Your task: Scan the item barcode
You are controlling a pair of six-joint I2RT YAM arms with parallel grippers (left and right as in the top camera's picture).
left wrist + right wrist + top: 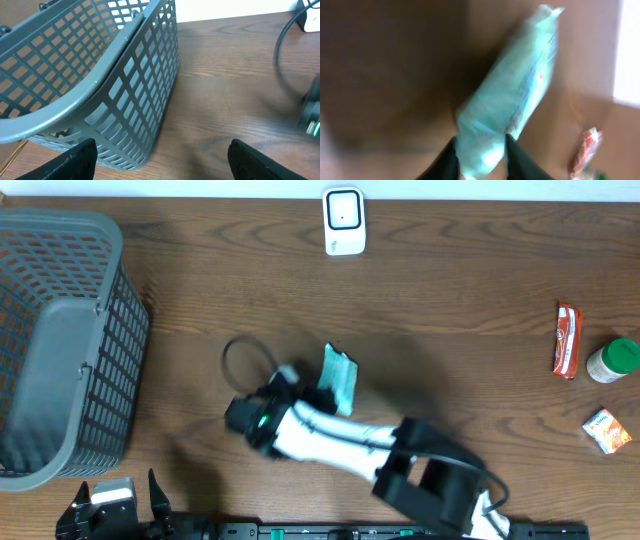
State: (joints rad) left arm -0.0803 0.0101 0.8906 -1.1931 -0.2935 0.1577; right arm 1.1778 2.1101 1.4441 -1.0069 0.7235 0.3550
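Pack (510, 100) first: teal, soft, near mid counter (450, 290), tipped up on its low end at the R end effector (481, 139). The two fingers (519, 162) sit one on each side of that low end and look to touch it. But the wrist cam is all blur, so I can't tell if they pinch it tight or sit loose. I think it's taken by the end so the flat sides are bare for the white scanner (343, 220) at the far edge. Pack and scanner are well apart, so my guess is the scan is not done yet.

L end effector (161, 150) is spread wide w/ nothing in it. It sits high by the grey basket (125, 75), prob to be out of the way.

Other stuff lies off on the R side: red bar (567, 340), green-lid jar (613, 360), small box (607, 430). Prob next in line.

Hard bits: I can't find any barcode on the pack, too fuzzy. From above, the R arm (340, 442) hides the fingers and the pack's low end. Black cable loop (245, 360) lies just beside the arm. White patch at the wrist cam's edge could be the scanner; can't say. Inside of the basket is mostly in view.
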